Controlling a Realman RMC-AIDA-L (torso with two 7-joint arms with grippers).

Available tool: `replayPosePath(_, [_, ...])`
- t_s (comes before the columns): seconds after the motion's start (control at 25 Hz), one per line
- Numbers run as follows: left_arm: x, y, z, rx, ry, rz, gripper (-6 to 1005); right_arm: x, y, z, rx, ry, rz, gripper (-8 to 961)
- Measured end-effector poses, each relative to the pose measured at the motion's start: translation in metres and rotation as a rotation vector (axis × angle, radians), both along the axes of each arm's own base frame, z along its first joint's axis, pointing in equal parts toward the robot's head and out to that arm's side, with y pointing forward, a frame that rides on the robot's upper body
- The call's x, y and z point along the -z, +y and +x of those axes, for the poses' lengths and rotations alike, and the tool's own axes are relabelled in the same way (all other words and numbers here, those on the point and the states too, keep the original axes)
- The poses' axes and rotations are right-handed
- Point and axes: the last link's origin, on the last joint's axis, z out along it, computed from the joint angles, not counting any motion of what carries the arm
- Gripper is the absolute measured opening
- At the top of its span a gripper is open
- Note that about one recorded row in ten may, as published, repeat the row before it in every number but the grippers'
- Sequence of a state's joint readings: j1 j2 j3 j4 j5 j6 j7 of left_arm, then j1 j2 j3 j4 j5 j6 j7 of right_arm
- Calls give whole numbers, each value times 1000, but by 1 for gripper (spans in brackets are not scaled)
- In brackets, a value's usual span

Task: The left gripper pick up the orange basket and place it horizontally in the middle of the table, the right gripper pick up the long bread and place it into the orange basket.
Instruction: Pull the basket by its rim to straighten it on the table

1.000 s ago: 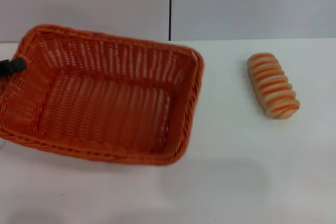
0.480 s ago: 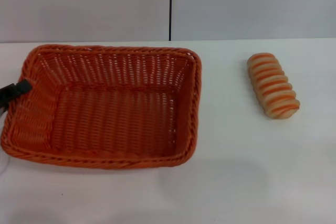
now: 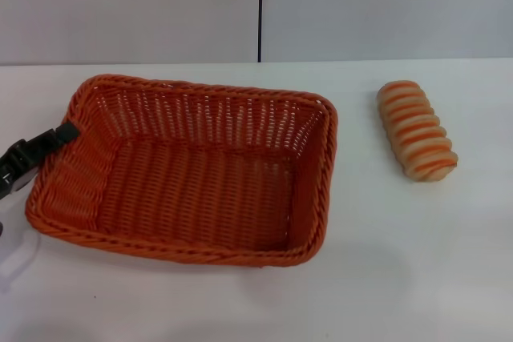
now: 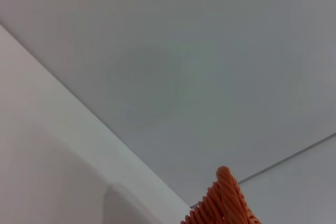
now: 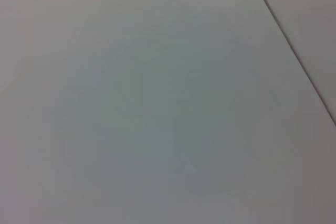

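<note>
At nine o'clock on the table (image 3: pixel 377 278), the left gripper (image 3: pixel 66 131) holds the orange basket (image 3: pixel 192 170) by its short left rim, fingers closed on the wicker. Over the last second the basket has gone from tilted to nearly level and slid toward the middle, so placing looks almost done, release likely next. At three o'clock, the long bread (image 3: pixel 416 129) lies untouched; the right gripper is out of sight

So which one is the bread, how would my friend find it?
Look at the white table and find the big orange basket, whose left end the left gripper grips. The long bread lies to its right, apart from it. It is small, tan and rounded, with orange-brown stripes across it.
</note>
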State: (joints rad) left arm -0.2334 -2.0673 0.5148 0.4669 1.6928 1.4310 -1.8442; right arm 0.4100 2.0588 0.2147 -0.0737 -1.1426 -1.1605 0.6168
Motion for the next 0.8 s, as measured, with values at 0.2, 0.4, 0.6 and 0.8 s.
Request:
replayPosePath(0.2, [2,4,2,10,7,-22,190,2,-1,-1,-11,23,7,695])
replayPosePath(0.4, [1,1,1,12,13,-24,240,1,-2,0,-12,34,12,694])
replayPosePath(0.6, [-4,-2,0,23,14,-31,362,1,-1,0,-16,34,10,692])
replayPosePath(0.8, [-17,-4,-1,44,28,-51,516,-1,2,-2,-34,38,4,690])
